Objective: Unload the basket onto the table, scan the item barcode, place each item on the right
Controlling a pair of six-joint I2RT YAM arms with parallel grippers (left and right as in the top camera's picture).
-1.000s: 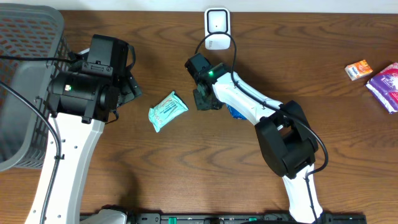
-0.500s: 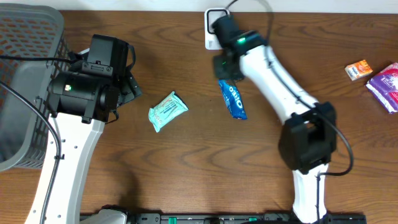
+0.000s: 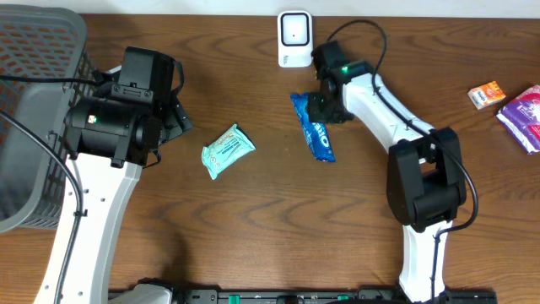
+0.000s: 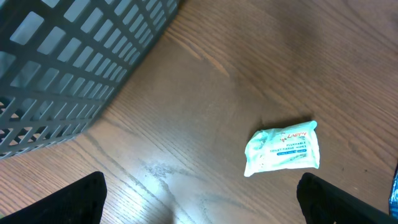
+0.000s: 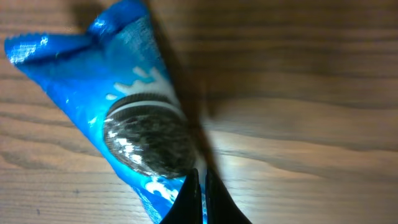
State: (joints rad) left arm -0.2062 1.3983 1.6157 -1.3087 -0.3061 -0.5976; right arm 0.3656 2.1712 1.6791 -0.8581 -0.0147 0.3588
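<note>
The item, a blue cookie packet [image 3: 314, 131], lies slanted on the wooden table just below the white barcode scanner [image 3: 294, 38]. My right gripper [image 3: 321, 110] is at the packet's upper right edge. In the right wrist view the packet [image 5: 130, 118] fills the left half, and the right gripper [image 5: 199, 177] is shut with a sliver of blue wrapper between its fingers. My left gripper [image 4: 199, 208] hangs wide open over bare wood, holding nothing, left of a teal wipes pack [image 4: 283, 148].
The teal wipes pack [image 3: 228, 150] lies mid-table between the arms. A grey mesh basket [image 3: 34, 101] stands at the far left, close to the left arm. An orange box [image 3: 487, 94] and a purple pack [image 3: 525, 114] lie at the right edge.
The right arm swung from mid-table up past the scanner, then came down onto the blue packet and shut its jaws. The packet's upper end has shifted. The left arm is still.
</note>
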